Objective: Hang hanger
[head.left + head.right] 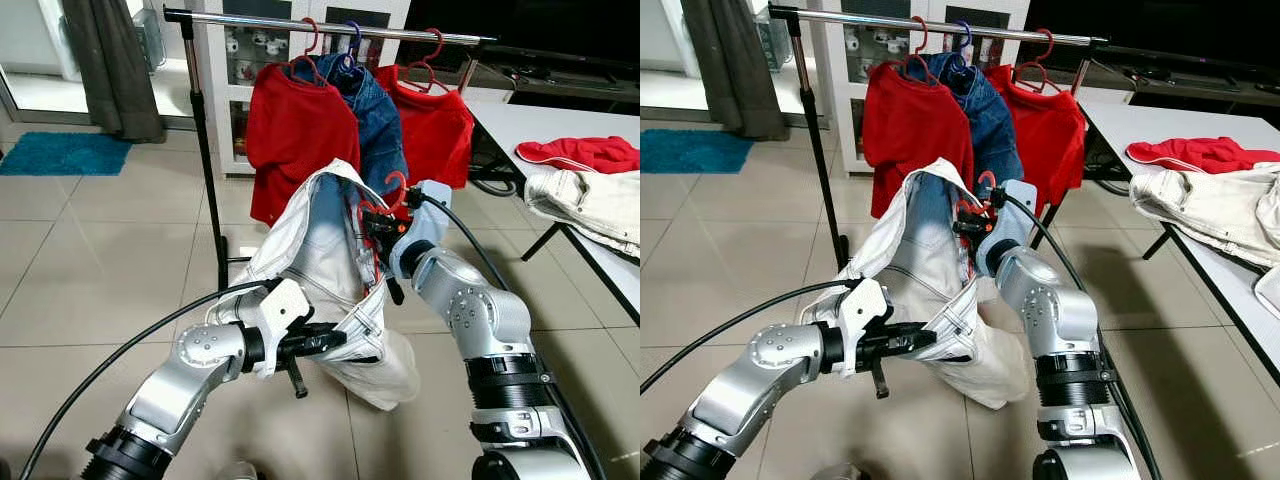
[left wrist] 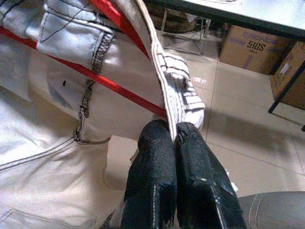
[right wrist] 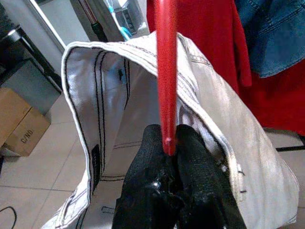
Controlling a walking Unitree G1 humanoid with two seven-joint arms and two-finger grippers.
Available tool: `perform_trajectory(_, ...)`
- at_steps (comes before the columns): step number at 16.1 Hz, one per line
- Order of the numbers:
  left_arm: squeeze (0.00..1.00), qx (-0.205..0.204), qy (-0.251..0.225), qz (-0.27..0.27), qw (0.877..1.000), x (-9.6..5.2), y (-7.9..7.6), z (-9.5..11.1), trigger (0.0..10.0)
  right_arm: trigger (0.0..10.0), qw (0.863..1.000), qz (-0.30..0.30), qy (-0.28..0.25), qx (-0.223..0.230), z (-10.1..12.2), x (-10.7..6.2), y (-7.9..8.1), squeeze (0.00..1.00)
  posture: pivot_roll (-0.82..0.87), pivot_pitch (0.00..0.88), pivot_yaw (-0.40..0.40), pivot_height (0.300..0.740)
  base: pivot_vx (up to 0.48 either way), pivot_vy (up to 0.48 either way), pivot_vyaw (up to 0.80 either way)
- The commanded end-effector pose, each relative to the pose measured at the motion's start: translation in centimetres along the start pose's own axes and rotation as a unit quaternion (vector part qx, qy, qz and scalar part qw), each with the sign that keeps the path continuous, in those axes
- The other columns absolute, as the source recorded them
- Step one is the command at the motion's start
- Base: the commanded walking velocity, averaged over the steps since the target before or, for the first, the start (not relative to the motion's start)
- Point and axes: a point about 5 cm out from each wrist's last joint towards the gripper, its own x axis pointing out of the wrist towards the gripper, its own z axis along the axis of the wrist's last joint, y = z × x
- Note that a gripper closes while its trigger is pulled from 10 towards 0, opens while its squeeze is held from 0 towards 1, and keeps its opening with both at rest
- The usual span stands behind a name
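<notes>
A pair of white denim trousers (image 1: 315,245) hangs on a red hanger (image 3: 166,71), held up in front of the clothes rack. My right gripper (image 1: 382,235) is shut on the hanger's neck, just under its hook (image 1: 397,184); the wrist view shows its fingertips (image 3: 190,157) pinching the red plastic. Lower down, my left gripper (image 1: 338,341) is shut on the trousers' waistband, close to the hanger's red bar (image 2: 109,86). The metal rail (image 1: 320,24) runs above and behind the trousers, with the hook well below it.
On the rail hang two red shirts (image 1: 295,130) (image 1: 437,130) with a blue denim garment (image 1: 377,115) between them. A white table (image 1: 520,125) at right holds a red garment (image 1: 585,152) and a white one (image 1: 590,200). Cardboard boxes (image 2: 248,47) sit under it.
</notes>
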Motion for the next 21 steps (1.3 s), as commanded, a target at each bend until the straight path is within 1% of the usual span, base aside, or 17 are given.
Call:
perform_trajectory(1, 0.00, 0.002, -0.010, 0.000, 1.000, 0.0, -0.2, 0.4, 0.0, 10.0, 0.999, 0.012, -0.046, -0.017, 2.1, -0.4, 0.4, 0.00, 0.10, 0.000, -0.112, 0.740, 0.000, 0.000, 0.00)
perform_trajectory(6, 0.00, -0.001, -0.018, 0.005, 1.000, -0.3, -0.3, 0.6, 0.0, 10.0, 0.999, 0.010, -0.047, -0.024, 1.9, -0.4, 0.3, 0.00, 0.10, 0.000, -0.113, 0.740, 0.000, 0.000, 0.00)
perform_trajectory(7, 0.00, 0.000, -0.021, 0.005, 1.000, -0.3, -0.2, 0.7, 0.0, 10.0, 0.998, 0.010, -0.046, -0.032, 1.8, -0.4, 0.3, 0.00, 0.10, 0.000, -0.113, 0.740, 0.000, 0.000, 0.00)
perform_trajectory(8, 0.00, 0.006, -0.035, 0.005, 0.999, -0.5, -0.2, 1.4, 0.0, 10.0, 0.997, 0.008, -0.042, -0.058, 1.5, -0.5, 0.2, 0.00, 0.10, 0.000, -0.112, 0.740, 0.000, 0.000, 0.00)
perform_trajectory(9, 0.00, 0.007, -0.037, 0.005, 0.999, -0.6, -0.2, 1.6, 0.0, 10.0, 0.997, 0.007, -0.041, -0.062, 1.5, -0.5, 0.2, 0.00, 0.10, 0.000, -0.112, 0.740, 0.000, 0.000, 0.00)
perform_trajectory(11, 0.00, 0.027, -0.059, 0.016, 0.998, -1.2, 0.2, 3.1, 0.0, 10.0, 0.995, 0.000, -0.035, -0.097, 0.9, -0.5, 0.0, 0.00, 0.10, 0.000, -0.110, 0.740, 0.000, 0.000, 0.00)
perform_trajectory(12, 0.00, 0.031, -0.066, 0.021, 0.997, -1.4, 0.4, 3.5, 0.0, 10.0, 0.994, -0.002, -0.033, -0.103, 0.7, -0.5, -0.1, 0.00, 0.10, 0.000, -0.110, 0.740, 0.000, 0.000, 0.00)
perform_trajectory(14, 0.00, 0.048, -0.096, 0.043, 0.993, -2.6, 1.3, 5.5, 0.0, 10.0, 0.992, -0.010, -0.028, -0.123, 0.1, -0.6, -0.6, 0.00, 0.10, 0.000, -0.110, 0.740, 0.000, 0.000, 0.00)
perform_trajectory(17, 0.00, 0.070, -0.131, 0.061, 0.987, -3.7, 1.9, 7.7, 0.0, 10.0, 0.991, -0.017, -0.023, -0.131, -0.5, -0.6, -1.0, 0.00, 0.11, 0.000, -0.109, 0.740, 0.000, 0.000, 0.00)
perform_trajectory(18, 0.00, 0.078, -0.151, 0.068, 0.983, -4.0, 2.0, 8.7, 0.0, 10.0, 0.991, -0.020, -0.020, -0.132, -0.8, -0.7, -1.2, 0.00, 0.11, 0.000, -0.109, 0.740, 0.000, 0.000, 0.00)
perform_trajectory(20, 0.00, 0.081, -0.166, 0.070, 0.980, -4.2, 2.0, 9.6, 0.0, 10.0, 0.991, -0.023, -0.016, -0.131, -1.1, -0.7, -1.3, 0.00, 0.11, 0.000, -0.108, 0.740, 0.000, 0.000, 0.00)
perform_trajectory(21, 0.00, 0.081, -0.163, 0.071, 0.981, -4.2, 2.1, 9.6, 0.0, 10.0, 0.991, -0.024, -0.015, -0.129, -1.3, -0.7, -1.4, 0.00, 0.11, 0.000, -0.104, 0.740, 0.000, 0.000, 0.00)
